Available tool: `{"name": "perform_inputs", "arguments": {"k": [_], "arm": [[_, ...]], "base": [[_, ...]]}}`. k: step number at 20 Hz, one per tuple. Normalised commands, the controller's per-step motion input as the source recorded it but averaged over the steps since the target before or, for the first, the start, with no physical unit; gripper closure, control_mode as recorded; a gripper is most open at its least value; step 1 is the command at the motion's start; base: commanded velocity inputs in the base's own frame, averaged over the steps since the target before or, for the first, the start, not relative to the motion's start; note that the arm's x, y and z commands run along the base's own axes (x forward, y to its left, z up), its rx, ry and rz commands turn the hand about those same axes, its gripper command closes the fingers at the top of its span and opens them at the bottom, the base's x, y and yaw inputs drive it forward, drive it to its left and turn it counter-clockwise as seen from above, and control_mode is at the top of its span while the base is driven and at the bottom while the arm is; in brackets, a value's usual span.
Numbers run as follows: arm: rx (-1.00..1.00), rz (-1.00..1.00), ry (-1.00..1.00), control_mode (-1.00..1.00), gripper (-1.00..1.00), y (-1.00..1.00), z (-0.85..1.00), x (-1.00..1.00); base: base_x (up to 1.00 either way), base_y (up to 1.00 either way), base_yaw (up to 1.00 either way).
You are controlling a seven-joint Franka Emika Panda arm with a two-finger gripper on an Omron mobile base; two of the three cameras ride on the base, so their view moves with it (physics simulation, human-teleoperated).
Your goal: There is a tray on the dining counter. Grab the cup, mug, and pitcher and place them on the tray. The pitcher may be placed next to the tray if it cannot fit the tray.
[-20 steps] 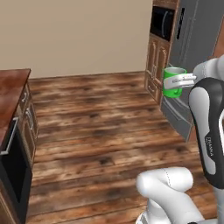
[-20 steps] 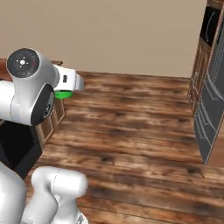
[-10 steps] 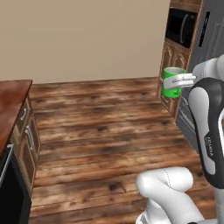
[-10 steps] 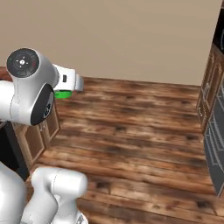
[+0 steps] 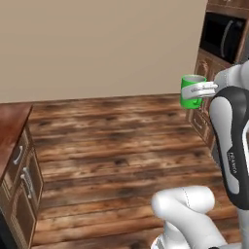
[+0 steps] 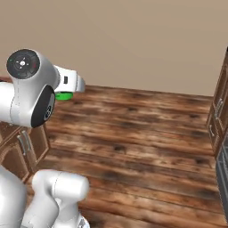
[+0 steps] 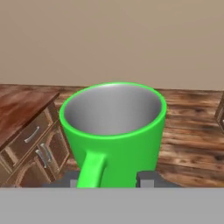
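A bright green mug [image 5: 189, 93] with a loop handle and a pale grey inside hangs upright in the air above the wood floor, and my gripper [image 5: 198, 91] is shut on it. In the hand view the mug [image 7: 116, 131] sits close up, its handle toward the camera, between the two dark fingertips of the gripper [image 7: 110, 178]. From the right base view a sliver of the mug [image 6: 64, 95] shows under the white hand. The tray, the dining counter, the cup and the pitcher are out of view.
A reddish-brown topped cabinet [image 5: 14, 160] with drawers stands at the left. Tall dark wood cabinets with a built-in microwave [image 5: 222, 34] rise at the right. Wide bare plank floor [image 5: 116, 141] lies between them, with a beige wall behind.
The room has come nearer in both base views, so the camera has moved forward with the base. The mug stays held in the gripper, at the same place relative to the arm.
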Motion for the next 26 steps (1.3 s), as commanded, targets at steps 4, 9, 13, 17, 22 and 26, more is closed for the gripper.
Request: {"name": "perform_inputs", "arguments": {"k": [4,9,13,17,22,26], "arm": [[0.00,0.00,0.00,1.00,1.00,0.00,0.00,0.00],[0.00,0.00,0.00,1.00,1.00,0.00,0.00,0.00],[0.00,0.00,0.00,1.00,1.00,0.00,0.00,0.00],[0.00,0.00,0.00,1.00,1.00,0.00,0.00,0.00],[0.00,0.00,0.00,1.00,1.00,0.00,0.00,0.00],[0.00,0.00,0.00,1.00,1.00,0.00,0.00,0.00]], "base": [[1.00,-0.16,0.05],[1.00,-0.22,0.07],[1.00,-0.29,0.09],[1.00,-0.58,0.19],[1.00,-0.64,0.51],[1.00,-0.67,0.65]]}}
